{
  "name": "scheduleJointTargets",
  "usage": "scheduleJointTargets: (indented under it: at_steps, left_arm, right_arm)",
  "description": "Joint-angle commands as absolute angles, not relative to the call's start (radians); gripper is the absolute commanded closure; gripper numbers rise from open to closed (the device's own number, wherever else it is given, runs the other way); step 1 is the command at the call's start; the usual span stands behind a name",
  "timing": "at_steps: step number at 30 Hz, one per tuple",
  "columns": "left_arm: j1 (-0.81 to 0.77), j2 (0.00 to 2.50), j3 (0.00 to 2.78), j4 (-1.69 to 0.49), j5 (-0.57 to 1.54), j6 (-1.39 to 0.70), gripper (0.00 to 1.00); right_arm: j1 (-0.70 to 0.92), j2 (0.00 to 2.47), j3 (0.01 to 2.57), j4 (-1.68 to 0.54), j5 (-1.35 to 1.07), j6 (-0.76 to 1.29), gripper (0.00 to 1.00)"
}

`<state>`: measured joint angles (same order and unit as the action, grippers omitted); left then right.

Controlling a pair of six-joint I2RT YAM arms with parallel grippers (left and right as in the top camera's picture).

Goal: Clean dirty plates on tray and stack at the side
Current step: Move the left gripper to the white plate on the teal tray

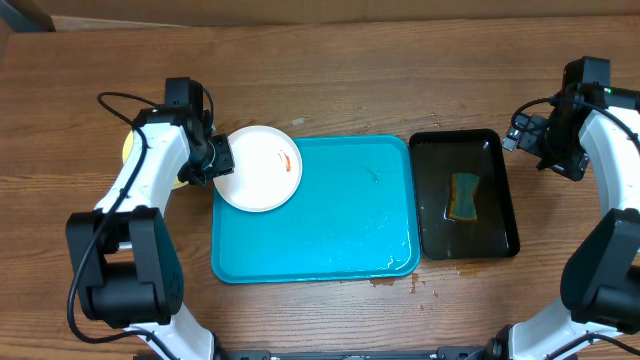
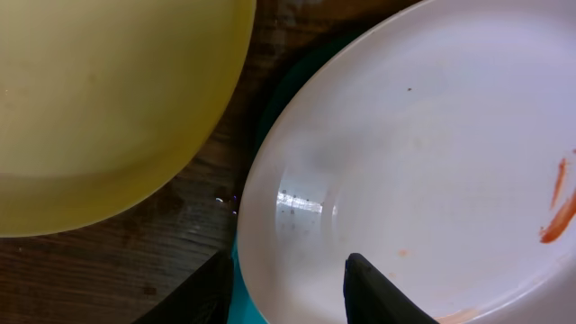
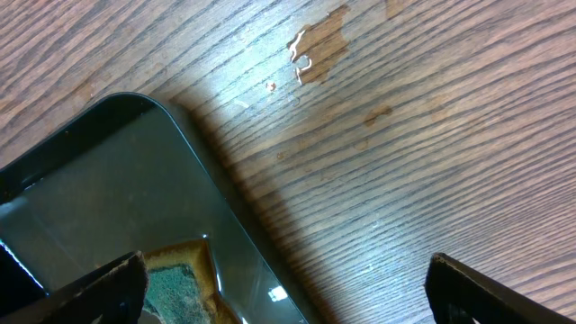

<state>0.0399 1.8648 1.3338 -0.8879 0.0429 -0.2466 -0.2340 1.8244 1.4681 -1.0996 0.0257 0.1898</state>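
A white plate (image 1: 258,168) with a reddish smear lies over the far-left corner of the turquoise tray (image 1: 330,230), part of it out past the rim. My left gripper (image 1: 218,160) is part open at the plate's left rim; in the left wrist view (image 2: 286,292) one finger is outside the rim and one on the plate (image 2: 432,153). A pale yellow-green plate (image 1: 128,147) lies on the table left of the tray, mostly hidden under my left arm, and fills the wrist view's upper left (image 2: 99,99). I see no second white plate. My right gripper (image 3: 286,292) is open and empty above the table by the black tray's far-right edge.
A narrow black tray (image 1: 500,190) right of the turquoise one holds water and a green-and-yellow sponge (image 1: 464,197), also in the right wrist view (image 3: 175,288). Wet patches lie on the turquoise tray and on the table by its front right corner (image 1: 395,281).
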Motion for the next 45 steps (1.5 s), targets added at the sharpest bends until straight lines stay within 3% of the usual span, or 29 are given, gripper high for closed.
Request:
scheduleJointTargets:
  at_steps: [1,13,18,26,30,32,41,45]
  left_arm:
    - [0.046,1.893,1.335,-0.884,0.016,-0.224,0.58]
    - [0.046,1.897,1.292,-0.82,-0.01,-0.224,0.61]
    - [0.046,1.897,1.279,-0.796,-0.01,-0.224,0.72]
    - [0.046,1.897,1.248,-0.761,-0.03,-0.224,0.68]
    - [0.045,1.897,1.237,-0.752,-0.031,-0.224,0.91]
    - [0.044,1.897,1.237,-0.756,-0.023,-0.224,0.95]
    - [0.029,1.897,1.236,-0.865,0.31,-0.186,0.96]
    - [-0.021,1.897,1.222,-0.905,0.334,-0.182,0.96]
  right_arm:
    - [-0.237,1.817,1.48,-1.096,0.025,0.193,0.0]
    - [-0.237,1.817,1.48,-1.096,0.025,0.193,0.0]
    - [-0.237,1.817,1.48,-1.096,0.025,0.193,0.0]
    - [-0.237,1.817,1.48,-1.096,0.025,0.193,0.0]
    - [-0.237,1.817,1.48,-1.096,0.025,0.193,0.0]
    - [-0.237,1.817,1.48,-1.096,0.025,0.193,0.0]
    - [-0.237,1.817,1.48,-1.096,0.025,0.193,0.0]
    - [-0.237,1.817,1.48,-1.096,0.025,0.193,0.0]
